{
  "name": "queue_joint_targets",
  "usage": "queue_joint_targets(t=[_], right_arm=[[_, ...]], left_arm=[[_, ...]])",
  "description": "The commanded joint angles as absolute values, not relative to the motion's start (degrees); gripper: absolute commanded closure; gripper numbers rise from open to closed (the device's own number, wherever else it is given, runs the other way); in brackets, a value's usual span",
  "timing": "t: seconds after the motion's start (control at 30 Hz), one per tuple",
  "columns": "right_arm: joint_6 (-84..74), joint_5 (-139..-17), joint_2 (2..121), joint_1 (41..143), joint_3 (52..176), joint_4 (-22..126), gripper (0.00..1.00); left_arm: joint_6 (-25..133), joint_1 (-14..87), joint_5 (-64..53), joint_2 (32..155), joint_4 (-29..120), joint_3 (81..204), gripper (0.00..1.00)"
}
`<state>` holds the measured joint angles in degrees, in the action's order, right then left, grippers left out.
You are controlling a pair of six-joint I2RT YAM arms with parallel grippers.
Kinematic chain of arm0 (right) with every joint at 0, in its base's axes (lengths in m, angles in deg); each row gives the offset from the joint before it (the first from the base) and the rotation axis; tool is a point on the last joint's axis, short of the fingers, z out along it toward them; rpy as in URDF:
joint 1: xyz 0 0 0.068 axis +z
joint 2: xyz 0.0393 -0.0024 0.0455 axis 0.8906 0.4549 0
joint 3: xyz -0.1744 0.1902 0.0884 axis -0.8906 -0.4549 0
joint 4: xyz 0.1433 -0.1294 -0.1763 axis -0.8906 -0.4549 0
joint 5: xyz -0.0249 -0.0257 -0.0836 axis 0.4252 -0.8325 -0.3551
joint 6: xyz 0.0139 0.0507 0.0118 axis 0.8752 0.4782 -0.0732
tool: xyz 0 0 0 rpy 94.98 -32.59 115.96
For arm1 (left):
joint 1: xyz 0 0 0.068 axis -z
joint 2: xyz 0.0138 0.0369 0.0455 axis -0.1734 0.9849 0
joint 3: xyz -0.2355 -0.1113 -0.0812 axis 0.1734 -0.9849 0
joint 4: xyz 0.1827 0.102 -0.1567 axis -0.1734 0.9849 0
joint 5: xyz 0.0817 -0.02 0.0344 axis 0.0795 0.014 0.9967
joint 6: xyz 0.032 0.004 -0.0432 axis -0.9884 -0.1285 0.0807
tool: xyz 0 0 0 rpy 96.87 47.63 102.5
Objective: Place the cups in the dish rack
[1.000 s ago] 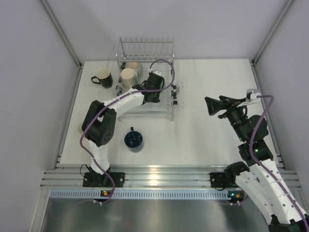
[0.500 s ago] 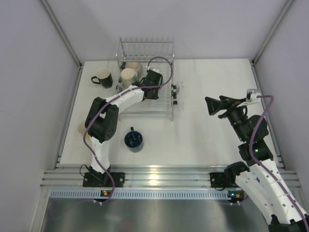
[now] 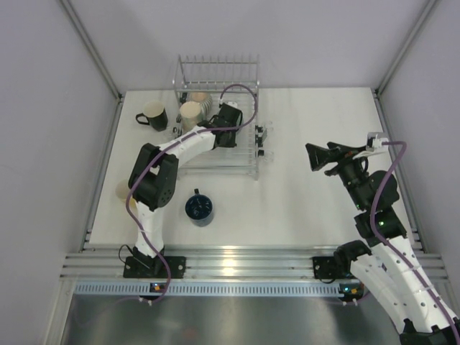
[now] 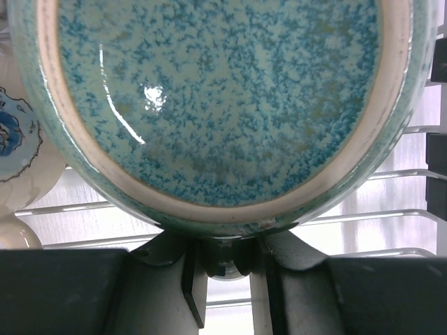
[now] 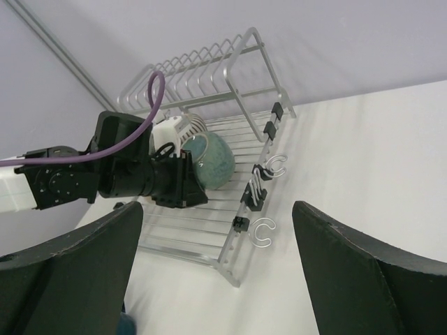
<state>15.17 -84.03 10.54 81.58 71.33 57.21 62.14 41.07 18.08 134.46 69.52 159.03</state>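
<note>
The step in hand was judged to be the placement of one cup into the dish rack (image 3: 218,72), which stood at the upper centre of the top view. The left gripper (image 4: 225,269) was clenched on the teal-green cup (image 4: 223,105), its fingers (image 4: 160,293) pinching a small teal part at the cup's lower edge, possibly the handle. In the left wrist view a speckled round face ringed in cream filled most of the frame; whether this was the mouth or the base could not be told. The right wrist view showed the cup lying on its side over the rack's floor wires, just beside a ribbed beige cup (image 5: 187,125) already in the rack. Contact between the teal-green cup and the wires could not be confirmed. A tall cream cup (image 3: 190,112) also stood in the rack's left part. The right gripper (image 3: 310,158) hung released, jaws wide apart, at centre right of the top view, well apart from every cup. Outside the rack were a black mug (image 3: 154,115) at upper left, a dark blue cup (image 3: 199,208) at lower centre, and a small yellowish cup (image 3: 122,190) partly hidden by the left arm. The next move was judged to call for lowering the cup until it seated between the wires, then releasing it without knocking the neighbouring cup.
</note>
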Motion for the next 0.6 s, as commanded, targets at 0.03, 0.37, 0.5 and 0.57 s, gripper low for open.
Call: queue_joint_targets(t=[0.03, 0.37, 0.5, 0.57], right_arm=[[14.09, -84.81, 10.41, 81.75, 74.40, 57.53, 0.12], [14.09, -84.72, 10.32, 81.84, 75.27, 57.01, 0.12], [13.57, -84.89, 10.23, 81.84, 76.15, 55.86, 0.12], [13.48, -84.89, 10.23, 81.75, 76.42, 55.51, 0.12]], left_arm=[[61.80, 40.75, 19.62, 132.69, 63.19, 162.72, 0.71], [61.01, 40.75, 19.27, 131.55, 63.28, 162.37, 0.58], [61.44, 40.75, 19.62, 129.62, 63.54, 160.27, 0.56], [61.71, 40.83, 18.92, 128.30, 63.63, 159.12, 0.55]])
